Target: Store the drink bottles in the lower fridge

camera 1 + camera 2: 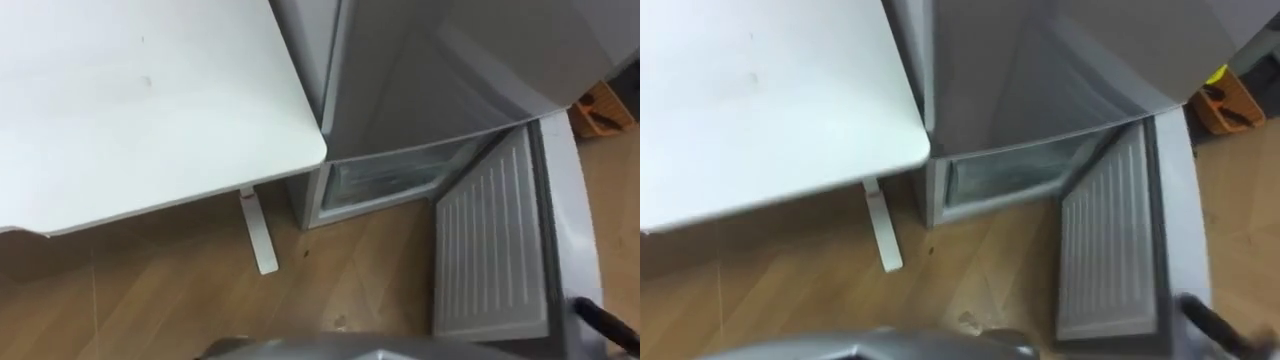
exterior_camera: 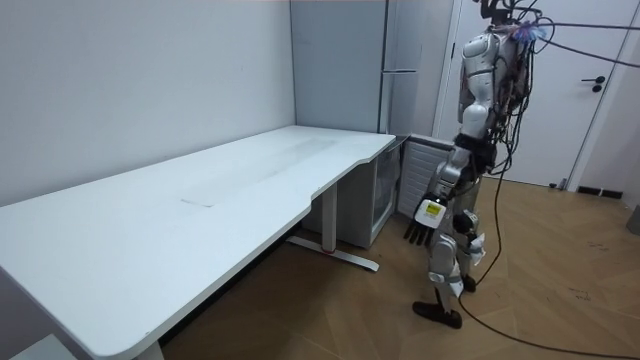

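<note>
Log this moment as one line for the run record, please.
robot: standing at fridge | lower door: open | left robot hand: open, hanging down | table: at robot's left

Table [image 1: 150,100]: plain white; its leg [image 1: 258,235] white too; fridge [image 1: 420,80]: grey, no pattern; inside of lower door [image 1: 490,250]: white, fine vertical ribs; floor [image 1: 150,300]: brown wood, plank pattern; object [image 1: 605,105] by fridge's right edge: orange.

A long white surface [image 2: 200,200] is set against a plain pale wall [image 2: 130,80], its far end beside the grey fridge [image 2: 335,70]. Wood flooring [image 2: 570,250] is laid throughout. A white door [image 2: 560,110] is noted at the room view's right.
</note>
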